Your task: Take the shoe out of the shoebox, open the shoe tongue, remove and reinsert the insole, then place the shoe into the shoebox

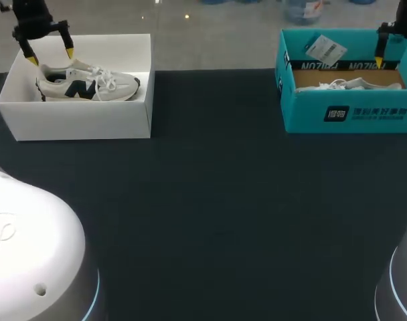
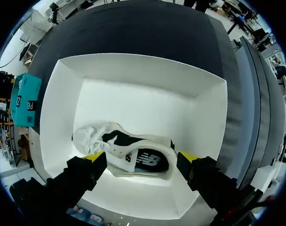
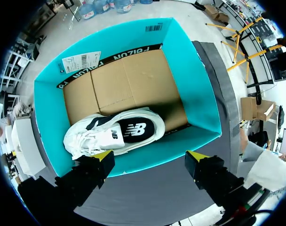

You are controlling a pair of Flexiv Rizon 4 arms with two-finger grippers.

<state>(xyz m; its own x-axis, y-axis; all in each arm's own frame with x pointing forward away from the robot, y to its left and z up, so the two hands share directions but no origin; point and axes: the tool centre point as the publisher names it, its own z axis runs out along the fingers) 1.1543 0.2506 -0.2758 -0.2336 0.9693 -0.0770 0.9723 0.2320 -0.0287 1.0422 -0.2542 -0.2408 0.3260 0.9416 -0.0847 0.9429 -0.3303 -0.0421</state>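
Observation:
A white sneaker (image 1: 90,83) with a dark logo stands on its sole in the white shoebox (image 1: 83,120) at the table's back left. My left gripper (image 1: 50,56) hangs open over the box's back left corner. In the left wrist view the sneaker's (image 2: 129,153) heel end lies below and between the spread fingers of the left gripper (image 2: 140,157), untouched. A second white sneaker (image 1: 344,84) lies in the teal shoebox (image 1: 351,112) at the back right. My right gripper (image 3: 150,155) is open above that box's near wall, short of the sneaker (image 3: 115,134).
The teal box (image 3: 190,84) has a cardboard floor and a paper tag (image 3: 82,61) on its far wall. The dark tabletop (image 1: 210,200) stretches between and in front of the two boxes. Both arm bases show at the near corners.

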